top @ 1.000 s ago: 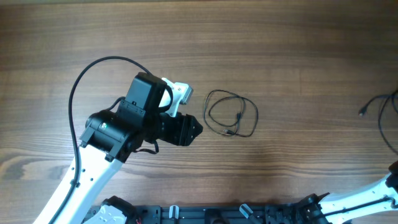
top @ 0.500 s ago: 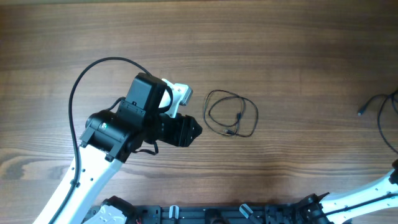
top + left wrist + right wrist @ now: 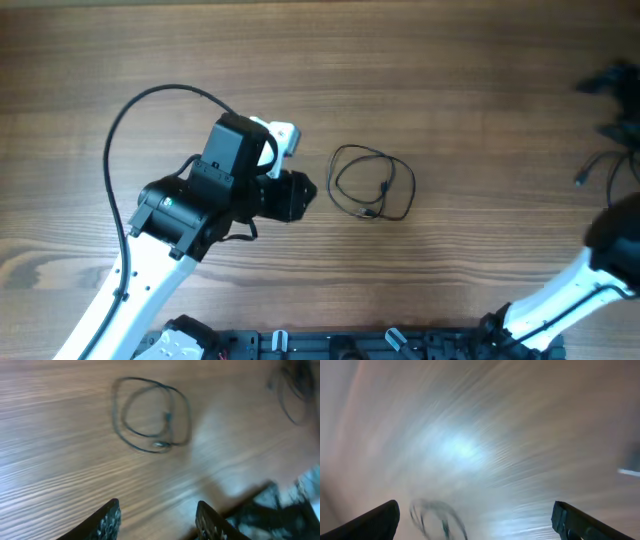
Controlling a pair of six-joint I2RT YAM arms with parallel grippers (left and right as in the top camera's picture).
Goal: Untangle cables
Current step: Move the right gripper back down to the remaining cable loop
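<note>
A thin black cable coiled in a loop (image 3: pixel 372 183) lies on the wooden table (image 3: pixel 450 60) near its middle, both plugs inside the loop. My left gripper (image 3: pixel 306 190) hangs just left of it, apart from it. In the left wrist view the coil (image 3: pixel 152 422) lies ahead of the left gripper (image 3: pixel 160 521), whose jaws stand open on nothing. A second black cable (image 3: pixel 598 168) lies at the right edge. My right gripper (image 3: pixel 608 80) is a dark blur above it. The right wrist view is smeared, with the right gripper (image 3: pixel 480 520) wide open and a faint coil (image 3: pixel 437 517) low down.
The left arm's own black lead (image 3: pixel 140 120) arcs over the table's left side. The right arm's white link (image 3: pixel 570 290) crosses the lower right corner. A dark rack (image 3: pixel 330 345) runs along the front edge.
The right arm has swung up fast into the right side of the view, and its gripper has opened. The left gripper has drawn back a little from the coil.
</note>
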